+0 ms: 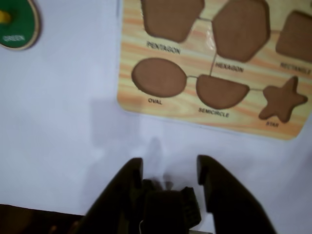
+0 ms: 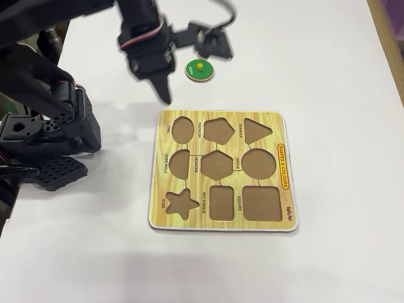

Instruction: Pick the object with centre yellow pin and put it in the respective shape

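A round green piece (image 2: 199, 69) with a yellow centre pin (image 2: 199, 64) lies on the white table beyond the puzzle board's top edge; it also shows in the wrist view (image 1: 17, 27) at the top left corner. The wooden shape board (image 2: 161, 221) has all its sockets empty, including the circle socket (image 2: 259, 163). In the wrist view the board (image 1: 131, 44) lies ahead with its oval, semicircle and star sockets nearest. My gripper (image 1: 170, 163) is open and empty above bare table. In the fixed view it (image 2: 165, 91) hangs left of the green piece, apart from it.
The arm's base and black motors (image 2: 50, 132) stand at the left edge of the table. A wooden edge (image 2: 386, 38) runs along the table's right side. White table surface surrounds the board.
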Available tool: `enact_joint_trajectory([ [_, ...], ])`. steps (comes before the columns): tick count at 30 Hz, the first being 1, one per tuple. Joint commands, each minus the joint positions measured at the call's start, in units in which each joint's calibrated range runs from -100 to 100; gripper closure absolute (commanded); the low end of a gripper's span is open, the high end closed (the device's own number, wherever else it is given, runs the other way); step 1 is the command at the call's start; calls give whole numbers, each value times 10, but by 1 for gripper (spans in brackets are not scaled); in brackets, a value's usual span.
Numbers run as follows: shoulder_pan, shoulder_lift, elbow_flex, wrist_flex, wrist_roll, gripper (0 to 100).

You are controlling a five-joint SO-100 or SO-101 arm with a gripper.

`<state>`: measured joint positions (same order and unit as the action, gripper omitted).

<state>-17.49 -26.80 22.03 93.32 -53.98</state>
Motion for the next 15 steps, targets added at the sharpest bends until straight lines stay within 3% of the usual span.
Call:
enact_joint_trajectory([
  [1,-74,65,-98,5,0,87],
  [7,-172,190,-228,5,-3,86],
  [15,-234,324,-359,5,0,86],
])
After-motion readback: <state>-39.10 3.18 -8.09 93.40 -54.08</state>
